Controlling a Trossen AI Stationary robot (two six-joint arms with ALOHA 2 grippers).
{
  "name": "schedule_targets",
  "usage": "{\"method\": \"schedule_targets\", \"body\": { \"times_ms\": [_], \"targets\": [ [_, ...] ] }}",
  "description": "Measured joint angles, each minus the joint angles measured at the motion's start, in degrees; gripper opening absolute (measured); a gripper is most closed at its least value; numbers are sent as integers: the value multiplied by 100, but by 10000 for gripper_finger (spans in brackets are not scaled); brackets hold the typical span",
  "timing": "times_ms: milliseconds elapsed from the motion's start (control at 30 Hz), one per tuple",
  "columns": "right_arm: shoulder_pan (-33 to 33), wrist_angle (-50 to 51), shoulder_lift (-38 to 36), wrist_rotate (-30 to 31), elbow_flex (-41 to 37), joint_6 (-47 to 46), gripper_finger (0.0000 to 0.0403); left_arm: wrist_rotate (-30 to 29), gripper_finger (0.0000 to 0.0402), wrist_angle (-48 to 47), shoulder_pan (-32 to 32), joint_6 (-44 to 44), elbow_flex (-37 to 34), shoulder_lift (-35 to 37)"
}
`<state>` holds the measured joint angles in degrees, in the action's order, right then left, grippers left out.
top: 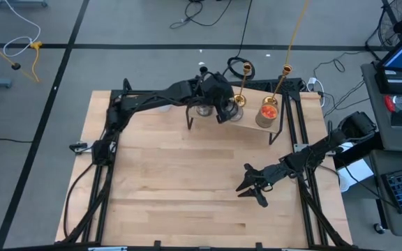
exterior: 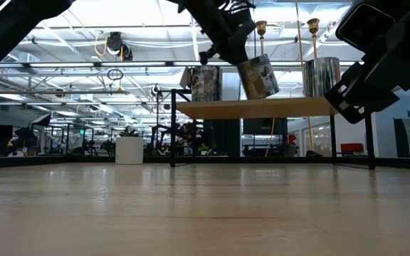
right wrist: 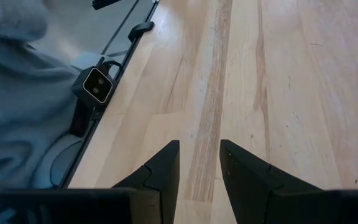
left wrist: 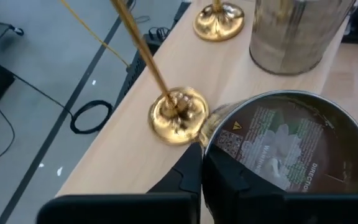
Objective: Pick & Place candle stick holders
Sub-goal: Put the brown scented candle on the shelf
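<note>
The bench [top: 187, 188] carries a small raised shelf [exterior: 212, 108] at its far edge, towards the far right corner. All the holders I can see are gathered on or over this shelf.

The left arm reaches across to the shelf. The left gripper [top: 220, 110] is clamped on the rim of a silvery cup [exterior: 258, 77]. The cup hangs tilted just above the shelf top, apart from the wood. I judge the tilt comes from the one-sided rim grip.

The right arm waits over the bench's right half. The right gripper [right wrist: 199, 155] has its fingers parted with nothing between them, clear of the working arm.

Count, cups: three.
- The held cup.
- A second silvery cup [exterior: 203, 83], upright on the shelf.
- An orange-red cup [top: 269, 111], upright near the shelf's right end.

Count, brass holders: two. One brass holder [left wrist: 178, 115] sits just beside the held cup, so clearance is tight. The other brass holder [left wrist: 218, 18] stands farther along. Each carries a tall thin stick.

I cannot make out a black stemmed holder with confidence.
</note>
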<state>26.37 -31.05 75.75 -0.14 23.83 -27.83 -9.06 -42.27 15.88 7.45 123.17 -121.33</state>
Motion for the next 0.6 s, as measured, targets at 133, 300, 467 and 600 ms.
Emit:
{"method": "schedule_targets", "body": {
  "times_ms": [133, 300, 467, 600],
  "targets": [
    [0, -44, 0, -13, 2, 0, 109, 10, 36, 63, -2, 16, -3, -44],
    [0, -44, 0, -15, 2, -1, 109, 6, 55, 94, -2, 309, -4, -42],
    [0, -44, 0, -15, 2, -21, 109, 0, 68, 296, 25, 425, -7, -42],
    [0, -44, 0, -15, 2, -20, 109, 0, 69, 405, 63, 430, -7, -42]
  ]
}}
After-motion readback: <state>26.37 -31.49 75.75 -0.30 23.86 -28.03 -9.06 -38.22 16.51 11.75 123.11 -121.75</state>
